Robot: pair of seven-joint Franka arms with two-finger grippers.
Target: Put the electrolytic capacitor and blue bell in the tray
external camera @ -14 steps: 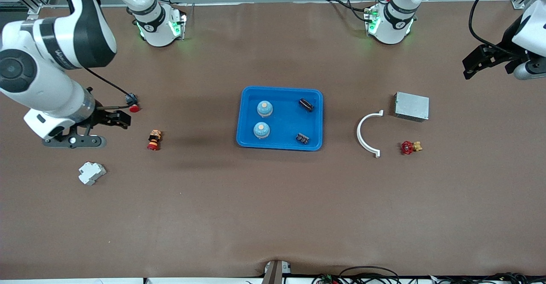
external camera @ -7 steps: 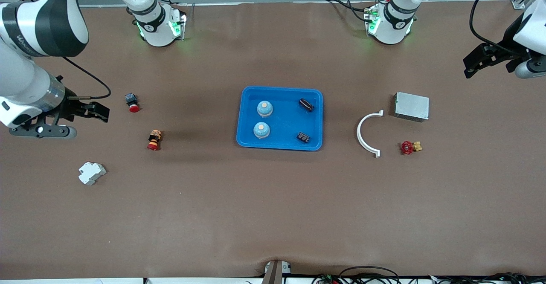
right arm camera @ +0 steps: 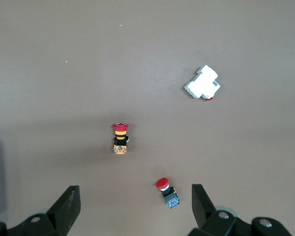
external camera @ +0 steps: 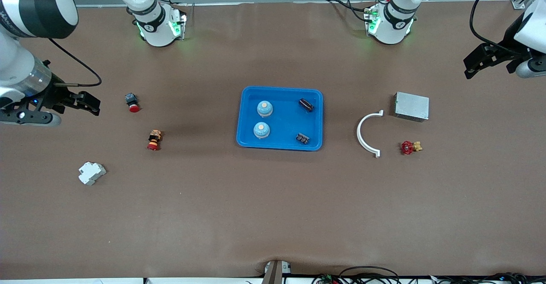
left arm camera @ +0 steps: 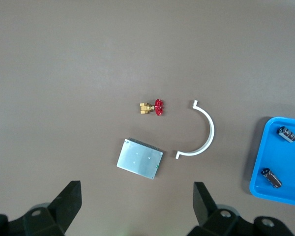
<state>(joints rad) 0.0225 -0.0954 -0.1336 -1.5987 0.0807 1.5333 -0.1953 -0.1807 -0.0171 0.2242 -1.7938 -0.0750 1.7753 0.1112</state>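
Note:
The blue tray [external camera: 286, 122] lies mid-table. In it stand two blue bells [external camera: 265, 108] [external camera: 261, 130], and two dark electrolytic capacitors [external camera: 306, 104] [external camera: 302, 138] lie at its side toward the left arm's end. The left wrist view catches the tray's corner [left arm camera: 285, 162] with both capacitors [left arm camera: 287, 134] [left arm camera: 271, 178]. My right gripper [external camera: 94, 106] [right arm camera: 132, 206] hangs open and empty over the right arm's end of the table, beside a red push button. My left gripper [external camera: 468, 67] [left arm camera: 136, 204] hangs open and empty over the left arm's end, near the grey box.
Toward the right arm's end lie a red push button [external camera: 132, 102], a red-and-yellow button [external camera: 154, 140] and a white breaker [external camera: 91, 172]. Toward the left arm's end lie a white curved clip [external camera: 367, 134], a grey metal box [external camera: 411, 106] and a red valve [external camera: 409, 147].
My right arm has drawn back from the buttons toward the table's end, its gripper still open. The left arm has hardly moved. Nothing in the tray has shifted.

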